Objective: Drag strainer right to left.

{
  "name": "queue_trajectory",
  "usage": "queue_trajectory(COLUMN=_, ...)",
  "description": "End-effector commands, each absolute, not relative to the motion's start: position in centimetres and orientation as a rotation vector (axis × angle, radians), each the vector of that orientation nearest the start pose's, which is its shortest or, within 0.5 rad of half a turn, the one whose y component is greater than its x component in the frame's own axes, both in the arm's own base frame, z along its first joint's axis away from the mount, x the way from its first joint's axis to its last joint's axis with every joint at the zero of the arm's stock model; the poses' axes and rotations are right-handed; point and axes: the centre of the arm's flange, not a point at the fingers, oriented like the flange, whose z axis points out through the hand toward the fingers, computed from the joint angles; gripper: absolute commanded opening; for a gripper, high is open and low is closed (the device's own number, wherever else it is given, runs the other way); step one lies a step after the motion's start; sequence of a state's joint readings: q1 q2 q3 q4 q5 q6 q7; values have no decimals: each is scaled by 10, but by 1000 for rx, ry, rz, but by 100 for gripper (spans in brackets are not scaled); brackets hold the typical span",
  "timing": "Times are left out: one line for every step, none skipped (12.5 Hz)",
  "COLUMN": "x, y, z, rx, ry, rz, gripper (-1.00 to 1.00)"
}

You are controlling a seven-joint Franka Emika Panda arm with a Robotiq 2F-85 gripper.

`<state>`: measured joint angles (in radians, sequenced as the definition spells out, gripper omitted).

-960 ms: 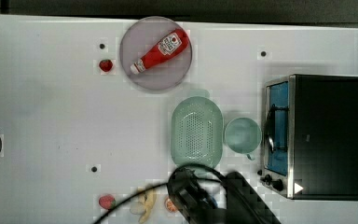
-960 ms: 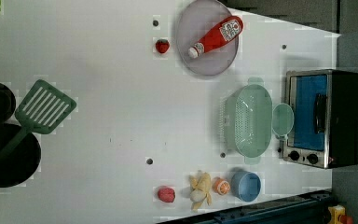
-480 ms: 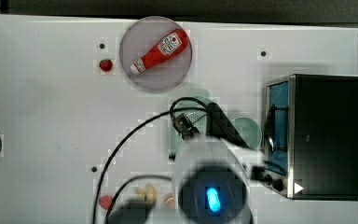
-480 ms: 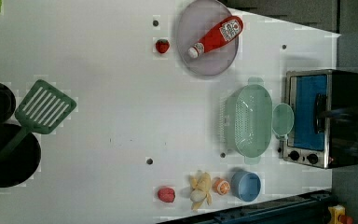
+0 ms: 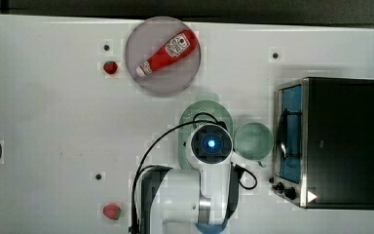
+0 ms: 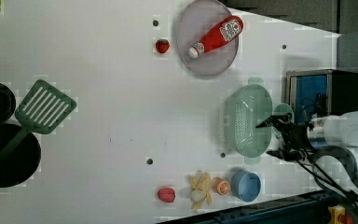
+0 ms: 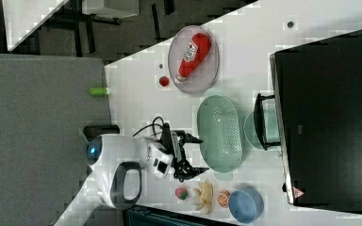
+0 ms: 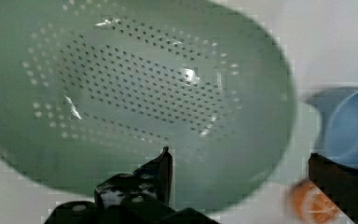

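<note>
Your hand (image 7: 195, 154) hangs over the strainer (image 7: 220, 133) with fingers spread wide, holding nothing. Strainer sits on the white bench (image 6: 112, 116), green cup (image 5: 253, 140) just beside it, toaster oven (image 5: 328, 141) past that.

Bright, even light washes the white table (image 5: 48, 122) nearly flat, with only faint, soft shadows beside things. Blocky patches speckle all the room views, thickest round object edges. In the wrist view small glints sit on the strainer (image 8: 135, 88), and the blue bowl (image 8: 354, 130) and orange slice (image 8: 310, 205) are smeared soft.
</note>
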<state>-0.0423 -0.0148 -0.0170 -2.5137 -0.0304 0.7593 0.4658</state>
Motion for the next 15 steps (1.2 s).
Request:
queue_trajectory(x=470, y=-15, z=259, rx=-2386, ry=2109, rz=12, gripper=100)
queue_trajectory(x=473, y=-14, z=241, rx=-2364, ry=2125, rz=5, gripper=100)
queue_trajectory(x=475, y=-12, z=224, rx=-2350, ry=2124, rz=-10, gripper=100)
queue_trajectory(x=476, y=-10, z=210, rx=-2348, ry=2113, rz=-22, gripper=100)
queue_trajectory(x=475, y=-7, z=197, rx=-2351, ry=2106, rz=-22, gripper=100)
queue_trajectory(x=473, y=-4, z=186, rx=-2362, ry=2105, rz=-8, gripper=100)
queue_trajectory(x=472, y=2, z=179, rx=-2371, ry=2101, rz=1, gripper=100)
queue_trajectory(x=470, y=6, z=173, rx=-2361, ry=2121, rz=11, gripper=100)
queue_trajectory(x=469, y=12, z=169, rx=-2338, ry=2153, rz=17, gripper=100)
queue_trajectory(x=467, y=20, z=165, rx=-2314, ry=2185, rz=25, gripper=100)
queue_trajectory(x=468, y=29, z=163, rx=-2273, ry=2221, rz=20, gripper=100)
queue_trajectory(x=467, y=36, z=163, rx=-2245, ry=2246, rz=17, gripper=100)
queue_trajectory(x=467, y=43, z=162, rx=-2252, ry=2240, rz=17, gripper=100)
queue_trajectory(x=466, y=50, z=160, rx=-2271, ry=2224, rz=20, gripper=100)
queue_trajectory(x=465, y=58, z=159, rx=-2288, ry=2209, rz=21, gripper=100)
